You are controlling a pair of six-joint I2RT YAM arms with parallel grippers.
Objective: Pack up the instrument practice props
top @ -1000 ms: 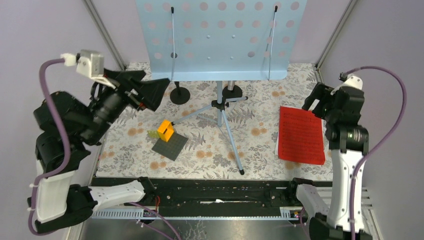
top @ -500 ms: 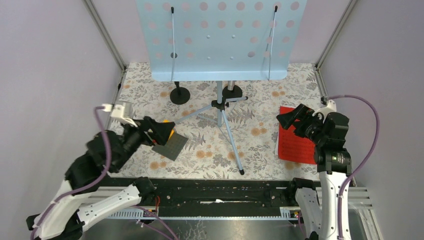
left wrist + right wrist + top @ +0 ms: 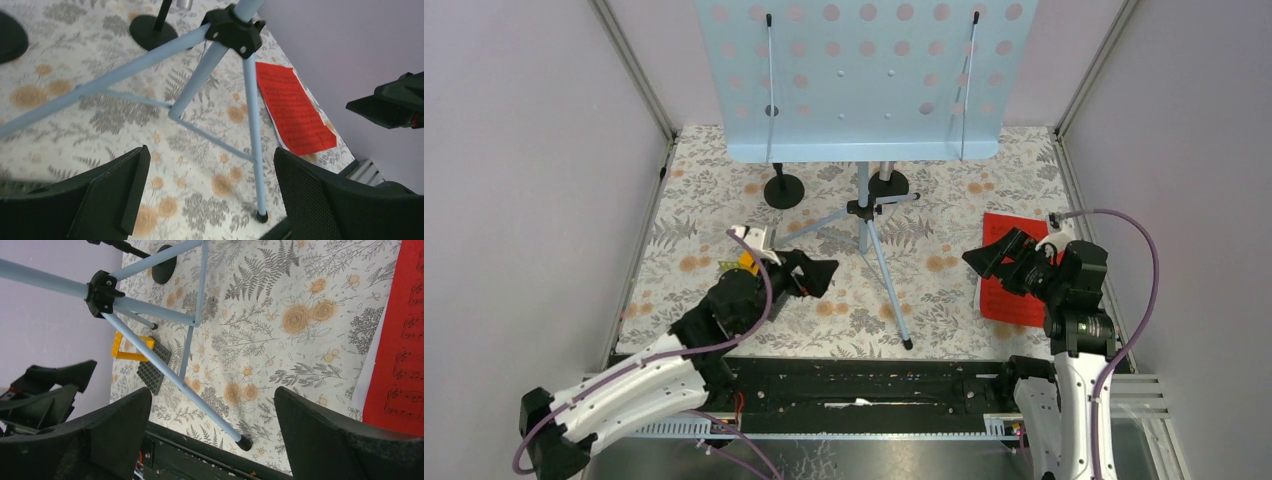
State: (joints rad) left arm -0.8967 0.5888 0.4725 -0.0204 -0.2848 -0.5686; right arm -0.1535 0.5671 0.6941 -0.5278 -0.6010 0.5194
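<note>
Stand [image 3: 864, 80], a pale-blue perforated desk on a tripod, occupies the table's rear centre, and its legs spread forward between the two grippers. The red sheet [image 3: 1002, 302] lies flat at the table's right. The left gripper [image 3: 816, 273] hangs low just left of the near legs and points toward them. The right gripper [image 3: 996, 255] hangs to their right, over the sheet's left edge. Left mount [image 3: 783, 190] and right mount [image 3: 889, 184] sit behind the tripod hub, well apart from both grippers.

Both grippers have their jaws spread wide — nothing held, nothing touched.

An orange brick [image 3: 131, 347] on a grey plate [image 3: 152, 371] lies beside the left arm. The surface is a floral cloth [image 3: 924, 300], enclosed by plain lilac walls [image 3: 524, 200].
</note>
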